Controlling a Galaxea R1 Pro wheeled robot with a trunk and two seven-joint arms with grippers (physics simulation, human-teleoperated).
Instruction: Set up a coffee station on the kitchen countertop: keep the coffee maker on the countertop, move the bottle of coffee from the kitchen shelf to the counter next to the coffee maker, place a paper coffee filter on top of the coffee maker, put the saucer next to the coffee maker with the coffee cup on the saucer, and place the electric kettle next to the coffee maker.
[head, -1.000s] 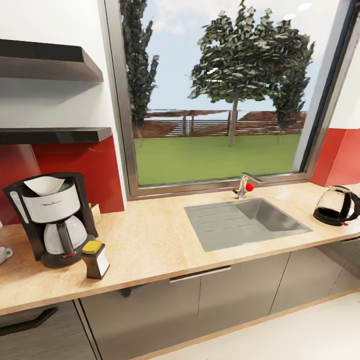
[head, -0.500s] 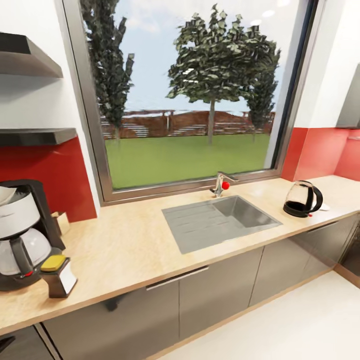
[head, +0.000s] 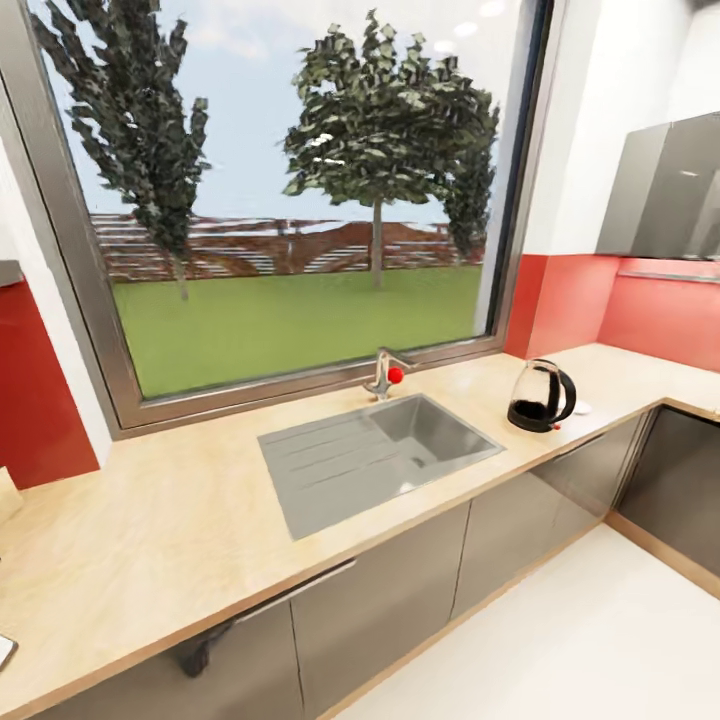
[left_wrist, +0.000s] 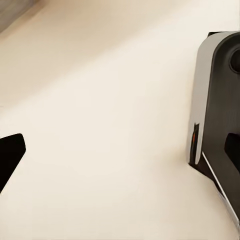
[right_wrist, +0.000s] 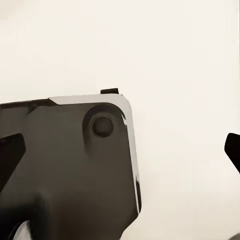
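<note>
At the countertop's (head: 150, 520) left end a pale corner of something (head: 5, 650) is cut off at the front edge, too little to name. A small white thing (head: 581, 407) behind the electric kettle (head: 540, 396) is half hidden.

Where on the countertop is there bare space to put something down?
The countertop is bare from the red wall panel to the sink. A smaller free patch lies between sink and electric kettle. Around the faucet and kettle it is tighter.
</note>
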